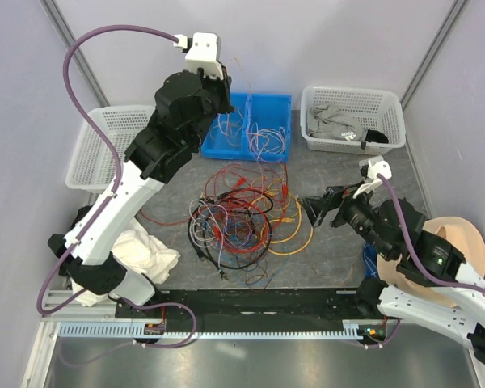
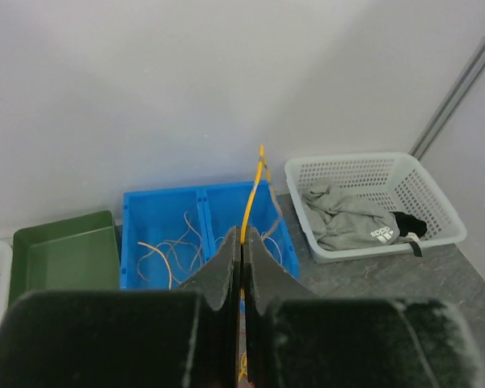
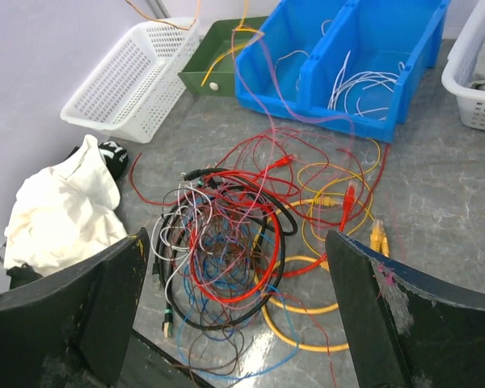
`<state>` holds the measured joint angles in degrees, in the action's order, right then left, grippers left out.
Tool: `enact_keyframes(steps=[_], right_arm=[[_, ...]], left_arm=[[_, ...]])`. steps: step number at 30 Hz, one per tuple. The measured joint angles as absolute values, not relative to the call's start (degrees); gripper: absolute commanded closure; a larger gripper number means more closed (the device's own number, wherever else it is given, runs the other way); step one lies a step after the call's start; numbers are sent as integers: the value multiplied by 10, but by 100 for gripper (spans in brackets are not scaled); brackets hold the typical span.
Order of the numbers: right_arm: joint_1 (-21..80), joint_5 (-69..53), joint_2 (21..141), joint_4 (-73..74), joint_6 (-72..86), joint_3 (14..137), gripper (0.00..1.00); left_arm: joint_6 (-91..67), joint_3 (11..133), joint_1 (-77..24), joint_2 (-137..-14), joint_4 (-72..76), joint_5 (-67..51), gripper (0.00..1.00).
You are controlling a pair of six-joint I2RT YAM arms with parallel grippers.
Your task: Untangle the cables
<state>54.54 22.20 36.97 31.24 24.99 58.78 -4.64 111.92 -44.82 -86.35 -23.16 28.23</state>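
The cables [image 1: 242,218] lie in a tangled heap of red, yellow, black, blue and white wires on the grey table, also seen in the right wrist view as the cables [image 3: 234,234]. My left gripper [image 1: 225,81] is raised over the blue bin. In its own view the left gripper [image 2: 242,236] is shut on a thin yellow wire [image 2: 255,186] that sticks up from between the fingers. My right gripper [image 1: 314,212] hovers at the heap's right side. The right gripper [image 3: 236,242] is open wide with nothing between its fingers.
A blue two-part bin [image 1: 263,145] with loose wires stands behind the heap, a green tray [image 2: 65,259] to its left. White baskets stand at back left [image 1: 105,145] and back right [image 1: 356,101], the right one holding grey clothing. A white cloth [image 1: 145,255] lies front left.
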Motion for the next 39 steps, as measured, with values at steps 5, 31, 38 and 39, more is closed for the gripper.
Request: enact_keyframes(steps=[5, 31, 38, 39], right_arm=[[545, 227, 393, 204, 236, 524, 2], [533, 321, 804, -180, 158, 553, 75], [530, 308, 780, -198, 175, 486, 61], [530, 306, 767, -196, 180, 474, 50]], left_arm=[[-69, 1147, -442, -861, -244, 237, 98], [-110, 1151, -444, -783, -258, 163, 98], [-109, 1151, -444, -783, -262, 162, 98], [-109, 1152, -444, -783, -262, 162, 98]])
